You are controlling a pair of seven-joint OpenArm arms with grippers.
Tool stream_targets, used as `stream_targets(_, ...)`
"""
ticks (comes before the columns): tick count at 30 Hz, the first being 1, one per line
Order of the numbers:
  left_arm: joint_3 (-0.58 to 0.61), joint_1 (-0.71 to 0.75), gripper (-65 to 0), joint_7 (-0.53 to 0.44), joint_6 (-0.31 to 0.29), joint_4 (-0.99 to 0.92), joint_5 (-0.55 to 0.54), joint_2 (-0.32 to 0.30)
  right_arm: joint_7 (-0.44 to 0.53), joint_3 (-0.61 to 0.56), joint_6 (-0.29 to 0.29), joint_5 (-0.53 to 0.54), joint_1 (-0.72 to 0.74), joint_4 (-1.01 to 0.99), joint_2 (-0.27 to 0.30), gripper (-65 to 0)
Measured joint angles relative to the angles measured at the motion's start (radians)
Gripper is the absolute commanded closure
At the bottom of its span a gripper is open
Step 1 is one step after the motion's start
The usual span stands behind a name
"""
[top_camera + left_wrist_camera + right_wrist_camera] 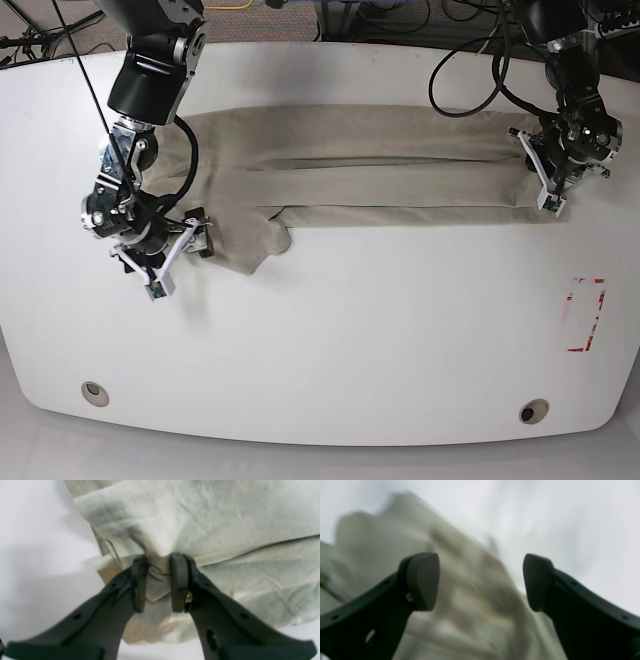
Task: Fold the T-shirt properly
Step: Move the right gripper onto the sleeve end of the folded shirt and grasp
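White table [330, 340], T-shirt [400, 175] lengthwise left-right

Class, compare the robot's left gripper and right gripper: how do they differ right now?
The left gripper is shut on the T-shirt, pinching a bunch of cloth; the right gripper is open, holding nothing. The left is at one end of the shirt, the right at the other. Both have dark fingers.

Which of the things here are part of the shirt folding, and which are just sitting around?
Part of the job:
- T-shirt, laid out in a long band
- left gripper, clamped on the shirt's end
- right gripper, open, holding nothing

Just lying about:
- white table
- red marking on the table
- cables at the back edge
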Motion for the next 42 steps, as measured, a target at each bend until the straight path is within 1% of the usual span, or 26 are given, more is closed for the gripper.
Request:
stream_targets(3, 0.000, 0.000, -14.6, 0.000, 0.000, 0.000, -0.006, 0.000, 0.036, -0.042, 0.000, 0.002, 0.021, -0.059, -0.007, -49.6)
stream_targets(6, 0.000, 0.000, -14.6, 0.000, 0.000, 0.000, -0.005, 0.000, 0.071, -0.047, 0.003, 0.007, 0.045, -0.126, -0.013, -49.6)
stream_targets(10, 0.000, 0.000, -14.6, 0.000, 0.000, 0.000, -0.003, 0.000, 0.111, -0.043, 0.002, 0.002, 0.073, -0.214, 0.001, -49.6)
stream_targets(14, 0.000, 0.000, -14.6, 0.000, 0.000, 0.000, -0.002, -0.001, 0.158, -0.040, 0.000, 0.003, 0.077, -0.256, 0.008, -49.5)
stream_targets(16, 0.000, 0.000, -14.6, 0.000, 0.000, -0.002, -0.003, -0.001, 0.162, -0.040, 0.000, 0.003, 0.076, -0.257, 0.008, -49.1)
stream_targets(17, 0.000, 0.000, -14.6, 0.000, 0.000, -0.002, -0.003, -0.002, 0.161, -0.040, 0.000, 0.003, 0.076, -0.257, 0.008, -47.6)
stream_targets(18, 0.000, 0.000, -14.6, 0.000, 0.000, -0.002, -0.003, -0.002, 0.161, -0.041, -0.001, 0.003, 0.076, -0.257, 0.007, -45.0)
stream_targets(21, 0.000, -0.001, -14.6, 0.000, 0.000, -0.004, -0.006, -0.004, 0.164, -0.043, 0.000, 0.003, 0.074, -0.257, 0.003, -27.7)
stream_targets(22, 0.000, -0.001, -14.6, 0.000, 0.000, -0.004, -0.006, -0.004, 0.162, -0.043, 0.000, 0.003, 0.072, -0.257, 0.002, -18.9)
stream_targets(25, 0.000, -0.001, -14.6, 0.000, 0.000, -0.004, -0.006, -0.003, 0.163, -0.043, -0.001, 0.005, 0.066, -0.256, 0.000, 0.0)
stream_targets(27, 0.000, -0.001, -14.6, 0.000, 0.000, -0.004, -0.006, -0.003, 0.167, -0.043, 0.000, 0.013, 0.060, -0.255, 0.000, 0.0)
stream_targets(29, 0.000, -0.001, -14.6, 0.000, 0.000, -0.004, -0.006, -0.003, 0.171, -0.043, 0.000, 0.018, 0.055, -0.251, 0.000, -1.6)
stream_targets(31, 0.000, -0.001, -14.6, 0.000, 0.000, -0.004, -0.006, -0.003, 0.157, -0.042, 0.000, 0.013, 0.050, -0.229, -0.003, 0.0)
stream_targets(34, 0.000, -0.003, -14.6, 0.000, 0.000, -0.004, -0.006, -0.003, 0.150, -0.039, -0.001, 0.013, 0.029, -0.168, -0.005, 0.0)
stream_targets(37, 0.000, -0.003, -14.6, 0.000, 0.000, -0.004, -0.006, -0.003, 0.148, -0.038, 0.002, 0.071, -0.001, -0.085, -0.002, 0.0)
stream_targets(42, 0.000, -0.003, -14.6, 0.000, 0.000, -0.005, -0.005, -0.003, 0.092, -0.039, -0.001, 0.205, -0.047, 0.036, 0.003, 0.0)
